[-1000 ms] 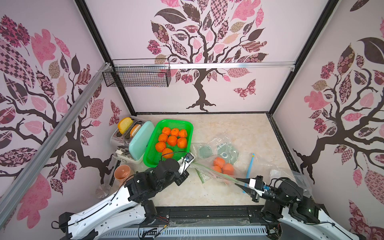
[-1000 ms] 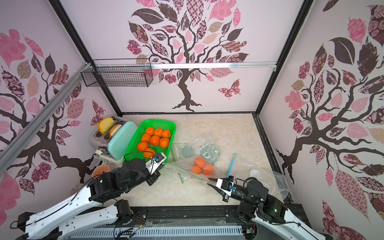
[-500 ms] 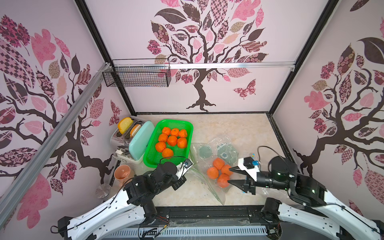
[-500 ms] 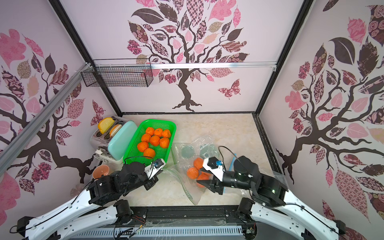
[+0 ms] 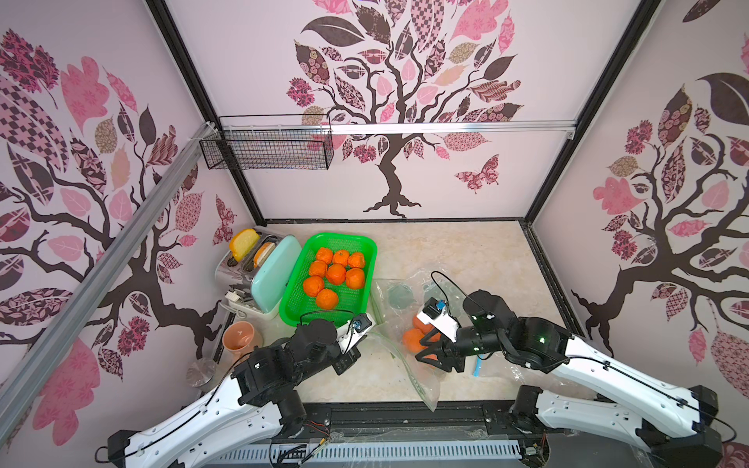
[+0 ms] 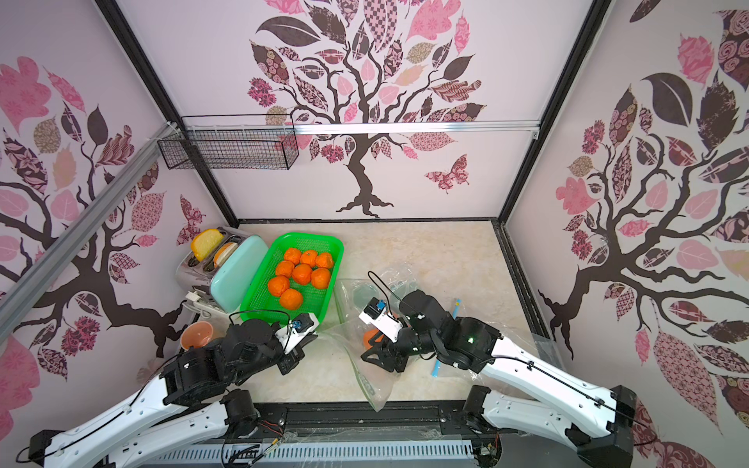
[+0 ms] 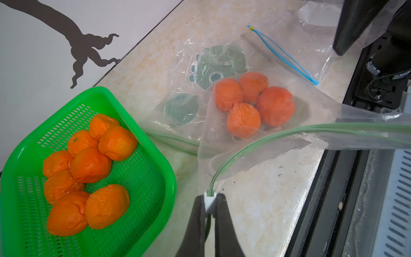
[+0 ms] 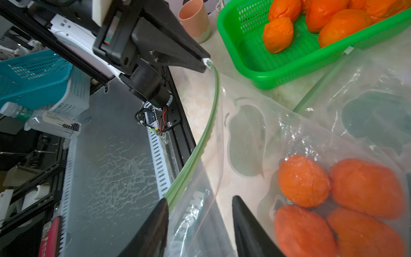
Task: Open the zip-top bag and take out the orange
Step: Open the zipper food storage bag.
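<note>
The clear zip-top bag [image 5: 409, 364] lies at the table's front with its green zip strip [image 7: 255, 142] parted. It holds several oranges [image 7: 253, 106], which also show in both top views [image 5: 413, 338] [image 6: 371, 336]. My left gripper [image 7: 210, 197] is shut on the white slider at the strip's end. The right wrist view shows that pinch from the side [image 8: 206, 61]. My right gripper [image 8: 199, 200] is open, with one finger outside the strip, one over the bag's film, and the oranges [image 8: 333, 200] just beyond. It sits over the bag in a top view [image 5: 429, 356].
A green basket [image 5: 367, 259] with several oranges stands behind the left gripper. A toaster [image 5: 267, 275] and a pink cup [image 5: 242, 337] stand to its left. Empty clear bags [image 5: 399, 293] and one with a blue zip [image 7: 282, 53] lie by the oranges. The bag's corner overhangs the front edge [image 5: 425, 399].
My right gripper let go of the taut zip strip at the front edge and swung in over the bag beside the oranges. The strip went slack. The left gripper kept its hold.
</note>
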Controlling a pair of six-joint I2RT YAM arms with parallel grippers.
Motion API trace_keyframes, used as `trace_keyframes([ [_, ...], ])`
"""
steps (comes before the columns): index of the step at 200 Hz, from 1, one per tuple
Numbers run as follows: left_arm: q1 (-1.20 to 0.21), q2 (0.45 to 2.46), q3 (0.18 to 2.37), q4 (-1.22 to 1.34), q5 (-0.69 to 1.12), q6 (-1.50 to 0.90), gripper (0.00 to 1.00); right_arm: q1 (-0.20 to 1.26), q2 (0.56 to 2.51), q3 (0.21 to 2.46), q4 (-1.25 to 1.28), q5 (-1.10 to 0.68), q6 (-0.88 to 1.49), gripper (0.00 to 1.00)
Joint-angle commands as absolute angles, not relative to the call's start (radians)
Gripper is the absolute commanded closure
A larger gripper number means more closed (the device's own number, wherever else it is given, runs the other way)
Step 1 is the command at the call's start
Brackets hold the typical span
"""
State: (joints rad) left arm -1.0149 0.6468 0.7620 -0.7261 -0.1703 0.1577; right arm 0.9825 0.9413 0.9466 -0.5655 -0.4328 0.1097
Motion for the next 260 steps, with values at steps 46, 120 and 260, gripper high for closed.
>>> trace_keyframes([
  [46,-1.014,0.663,0.762,-0.700,-0.145,0.159,1.00,0.989,1.006,0.943,-0.598,-0.514,0.123,0.50],
  [120,-1.014,0.666,0.762,-0.699,-0.139,0.155,1.00,1.030,1.049,0.907,-0.568,-0.510,0.145,0.49],
  [260,-1.014,0.665,0.760,-0.701,-0.127,0.145,1.00,1.057,1.120,0.898,-0.600,-0.412,0.142,0.69],
])
